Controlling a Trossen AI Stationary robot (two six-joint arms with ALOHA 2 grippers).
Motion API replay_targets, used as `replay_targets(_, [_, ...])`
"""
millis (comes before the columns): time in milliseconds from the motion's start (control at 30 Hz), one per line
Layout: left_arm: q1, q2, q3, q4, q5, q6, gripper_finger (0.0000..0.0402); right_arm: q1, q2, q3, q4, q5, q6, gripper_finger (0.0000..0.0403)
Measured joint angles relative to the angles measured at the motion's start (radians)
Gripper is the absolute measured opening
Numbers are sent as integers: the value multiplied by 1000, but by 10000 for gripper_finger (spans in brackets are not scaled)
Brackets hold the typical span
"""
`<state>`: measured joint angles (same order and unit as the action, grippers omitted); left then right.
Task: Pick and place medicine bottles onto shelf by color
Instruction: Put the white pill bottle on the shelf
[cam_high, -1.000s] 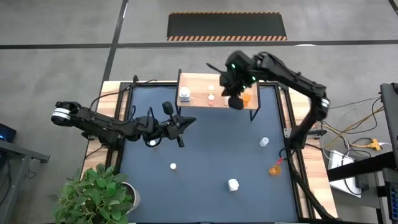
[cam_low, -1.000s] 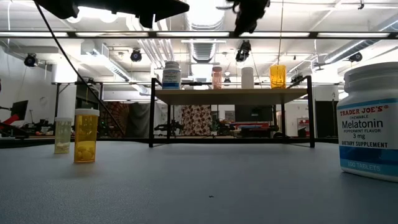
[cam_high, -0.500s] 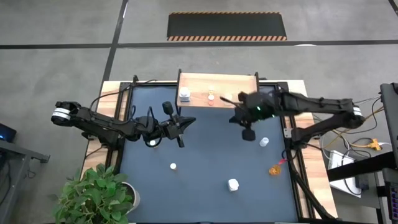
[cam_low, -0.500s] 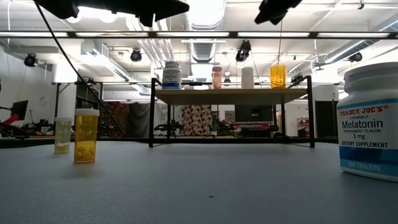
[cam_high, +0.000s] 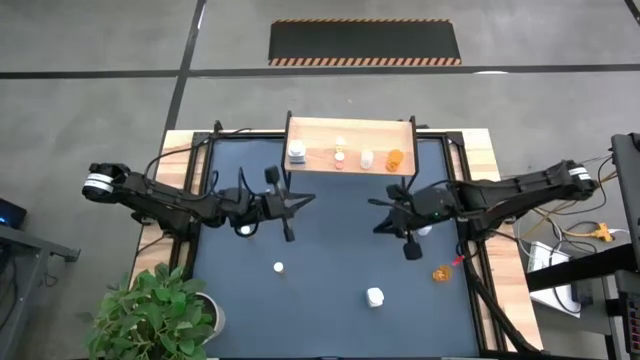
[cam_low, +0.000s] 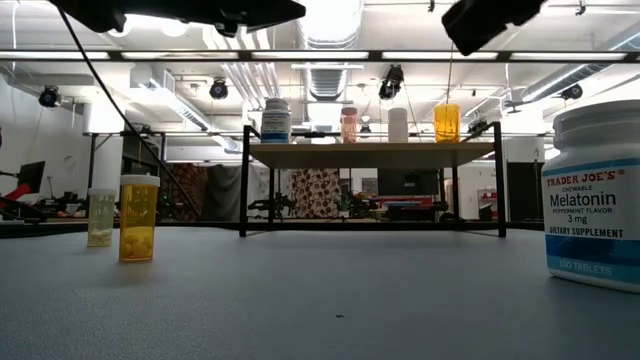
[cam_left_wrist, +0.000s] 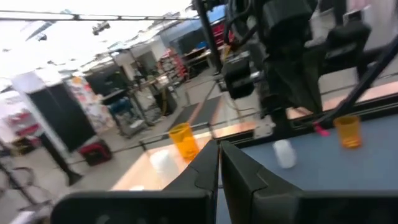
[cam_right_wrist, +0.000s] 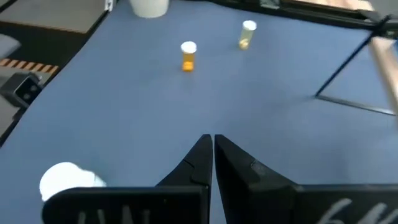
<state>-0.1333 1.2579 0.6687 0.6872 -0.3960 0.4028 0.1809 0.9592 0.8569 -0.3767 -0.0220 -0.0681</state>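
The light-wood shelf (cam_high: 350, 133) stands at the mat's far edge on thin black legs. Its board carries a white-and-blue bottle (cam_high: 297, 153), a small pinkish one (cam_high: 340, 154), a white one (cam_high: 367, 158) and an orange one (cam_high: 394, 159). On the mat stand two white bottles (cam_high: 277, 267) (cam_high: 375, 296), two orange ones (cam_high: 441, 272) and a clear one (cam_high: 425, 231). My right gripper (cam_high: 382, 215) hovers shut over the mat, right of centre, beside a white bottle, empty (cam_right_wrist: 212, 140). My left gripper (cam_high: 306, 198) waits shut and empty over the mat's left half (cam_left_wrist: 219, 148).
In the low view a large white Melatonin bottle (cam_low: 595, 195) stands close on the right, an orange bottle (cam_low: 137, 217) and a pale one (cam_low: 100, 217) on the left. A potted plant (cam_high: 155, 305) sits at the table's near left corner. Bare mat lies in the middle.
My right gripper has drawn back from above the shelf's right end, beside the orange bottle, toward the near edge and out over the mat's right half. The orange bottle stays upright on the shelf.
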Motion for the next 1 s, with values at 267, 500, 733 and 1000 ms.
replay_targets(267, [-1,0,-6,1,33,-58,0,96,27,-39,35,-1,135,9])
replay_targets(500, [-5,0,-8,2,39,-60,0,239,69,2,-53,-4,281,9])
replay_targets(733, [-25,0,-8,2,127,-107,0,369,141,5,-106,-7,407,9])
replay_targets(1000, [-68,134,17,34,139,-199,0,472,274,4,-101,4,532,9])
